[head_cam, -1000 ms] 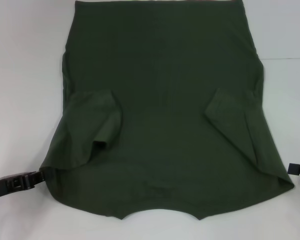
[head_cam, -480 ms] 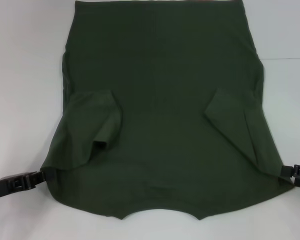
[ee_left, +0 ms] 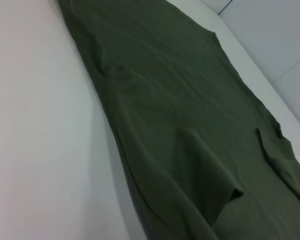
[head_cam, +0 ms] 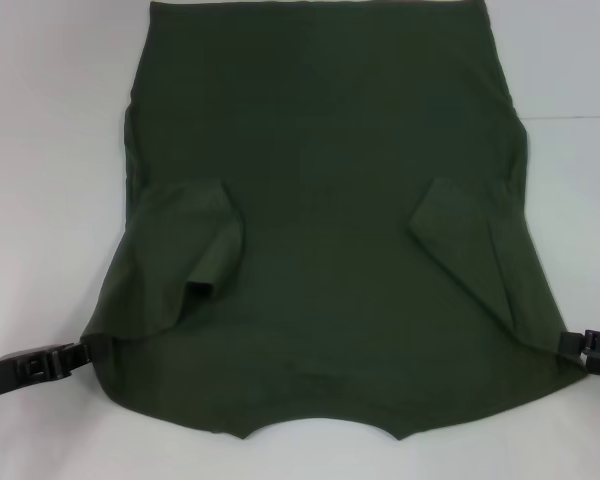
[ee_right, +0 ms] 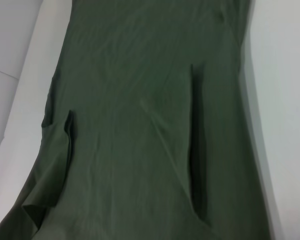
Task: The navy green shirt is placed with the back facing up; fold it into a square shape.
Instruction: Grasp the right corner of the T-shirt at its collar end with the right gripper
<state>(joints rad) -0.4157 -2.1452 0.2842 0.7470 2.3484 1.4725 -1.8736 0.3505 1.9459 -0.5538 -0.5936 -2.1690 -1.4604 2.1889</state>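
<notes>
Head view: the navy green shirt (head_cam: 325,230) is lying flat on the white table (head_cam: 50,150), filling the middle of the field, neckline toward 6 o'clock, hem toward 12, both sleeves already turned inward over the body. Left gripper (head_cam: 80,352) is sitting at about 8 o'clock, touching the shirt's shoulder corner; right gripper (head_cam: 580,348) is meeting the opposite corner at about 4 o'clock. Cannot tell whether either claw is closed on cloth or only resting against it, as the tips are merging with the dark edge. Left wrist view: shirt (ee_left: 180,125) is running diagonally across the table (ee_left: 35,125), the folded sleeve flap standing slightly proud; own fingers not showing. Right wrist view: shirt (ee_right: 140,125) is lying smooth with one long crease beside the tucked sleeve; fingers not showing. Judgement: step in hand looks like pinching both shoulder corners to carry them toward the hem. Doing it well calls for both corners gripped through both layers, lifted level and together, so the sleeves are staying tucked.
</notes>
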